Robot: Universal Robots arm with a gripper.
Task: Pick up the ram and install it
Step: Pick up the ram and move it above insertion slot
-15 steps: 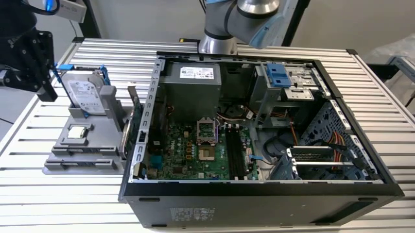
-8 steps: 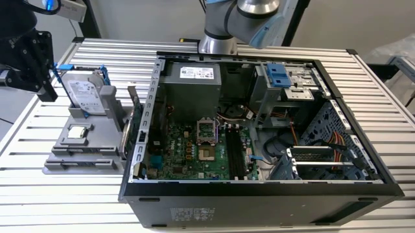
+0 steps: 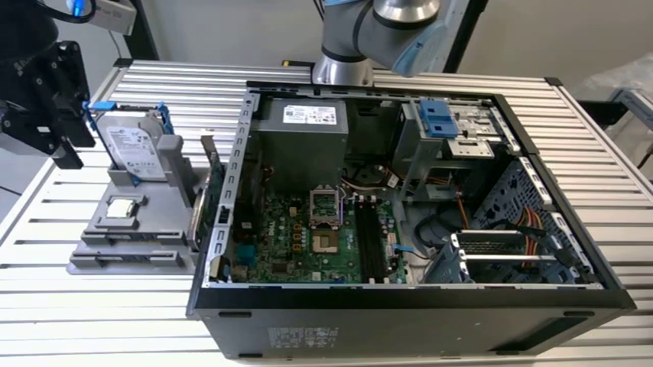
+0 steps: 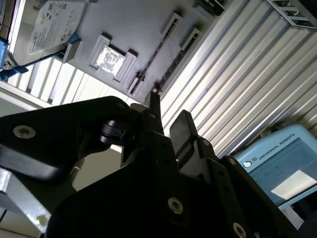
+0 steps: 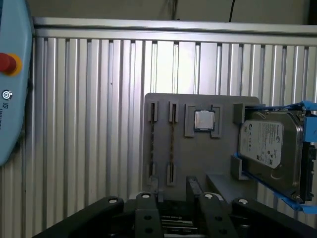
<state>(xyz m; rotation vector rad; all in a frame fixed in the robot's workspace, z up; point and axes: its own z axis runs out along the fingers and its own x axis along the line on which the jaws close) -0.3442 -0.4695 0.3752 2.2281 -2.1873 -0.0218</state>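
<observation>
First wrist view shows the end effector (image 5: pixel 174 182) with its two fingers spread apart and nothing between them, over a grey holder (image 5: pixel 198 158) on the ribbed worktop (image 5: pixel 89 124). The ram (image 5: pixel 172 146) stands on edge in a holder slot just beyond the fingertips, in line with the gap between them, with a second stick (image 5: pixel 153 144) in the neighbouring slot. Farther from the end effector, the holder carries a square processor chip (image 5: pixel 203 120) and a blue-framed hard drive (image 5: pixel 270 146).
</observation>
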